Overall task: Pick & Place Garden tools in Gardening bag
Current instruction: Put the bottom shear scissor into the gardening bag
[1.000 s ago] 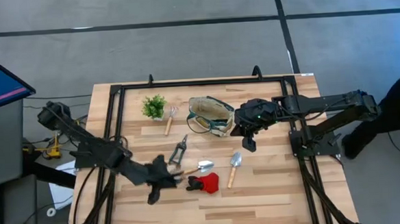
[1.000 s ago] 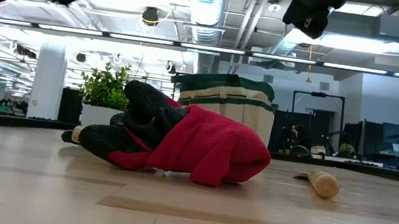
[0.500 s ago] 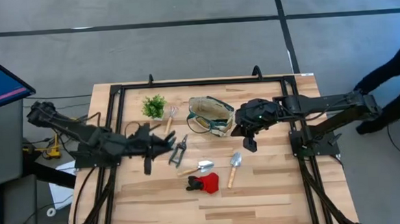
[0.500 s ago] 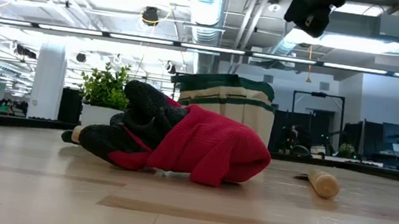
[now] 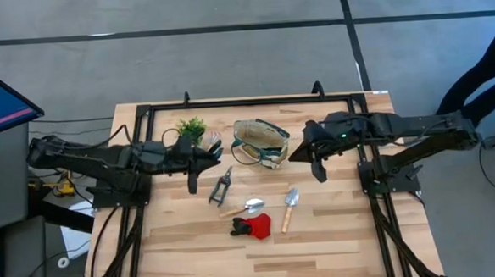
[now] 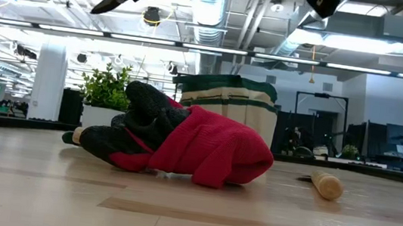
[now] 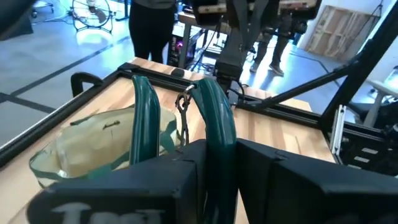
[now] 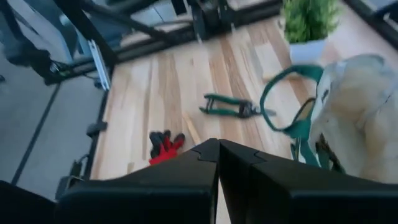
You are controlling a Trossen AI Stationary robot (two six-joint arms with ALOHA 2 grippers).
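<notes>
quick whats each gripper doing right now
Left gripper: closed on a green-handled tool, likely pruning shears.
Right gripper: closed, empty, beside the gardening bag.

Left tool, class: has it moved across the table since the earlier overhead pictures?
Yes. The left tool has travelled from near the red glove up to beside the potted plant.

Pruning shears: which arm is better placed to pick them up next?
Left, probably. The left gripper hovers close beside the pruning shears, while the shut right gripper is farther off, on the other side of the gardening bag.
</notes>
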